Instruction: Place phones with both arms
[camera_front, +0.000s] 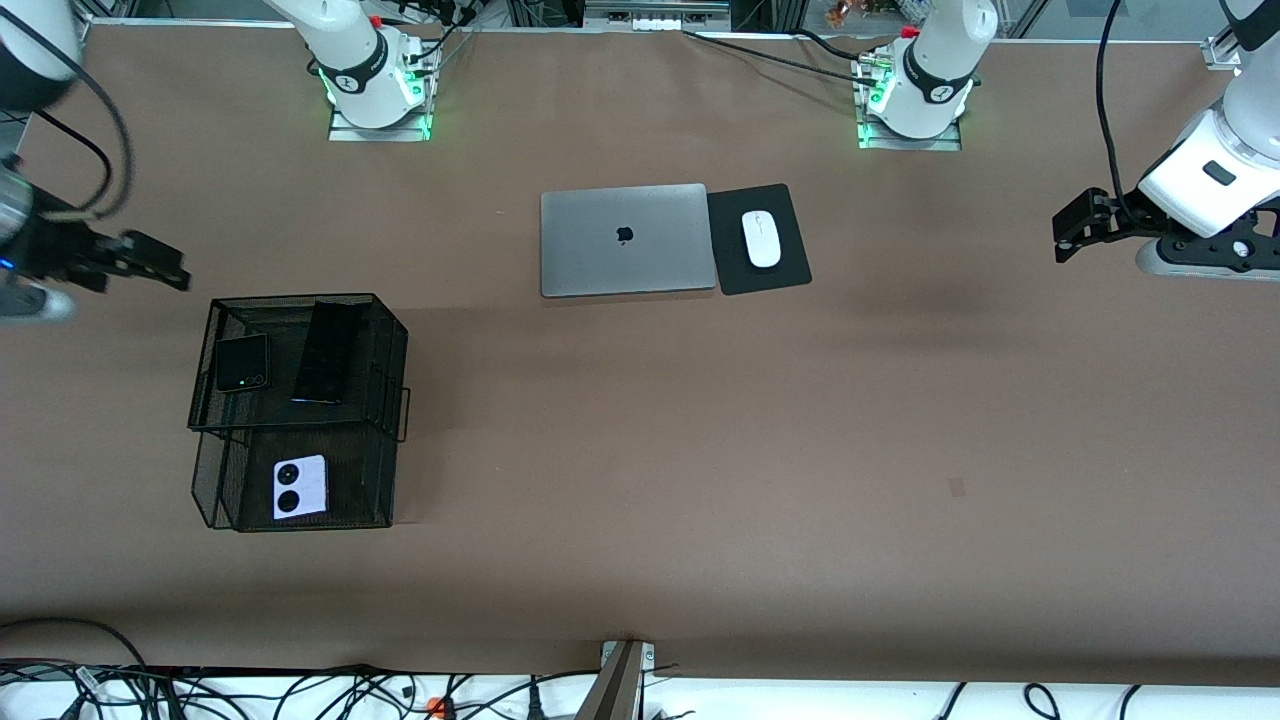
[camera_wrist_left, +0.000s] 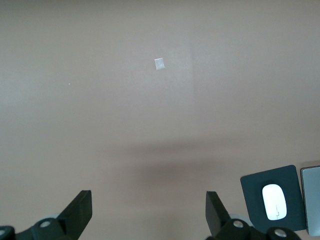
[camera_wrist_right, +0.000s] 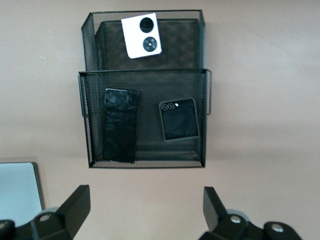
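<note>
A black mesh two-tier rack (camera_front: 385, 310) stands toward the right arm's end of the table. Its upper tray (camera_wrist_right: 145, 72) holds the small black flip phone (camera_front: 242, 362) (camera_wrist_right: 179, 119) beside the long slim black slab (camera_front: 325, 352) (camera_wrist_right: 121, 125). The lavender-white phone (camera_front: 300, 487) (camera_wrist_right: 142, 35) with two black camera rings lies in the lower tray, nearer the front camera. My right gripper (camera_front: 170, 265) (camera_wrist_right: 146, 197) hangs open and empty over bare table just outside the rack. My left gripper (camera_front: 1065, 232) (camera_wrist_left: 149, 200) is open and empty over bare table at the left arm's end.
A shut silver laptop (camera_front: 627, 240) lies mid-table near the bases. Beside it, a white mouse (camera_front: 761, 239) (camera_wrist_left: 274, 201) rests on a black pad (camera_front: 790, 270). A small tape mark (camera_front: 956, 487) (camera_wrist_left: 159, 63) sits on the brown tabletop.
</note>
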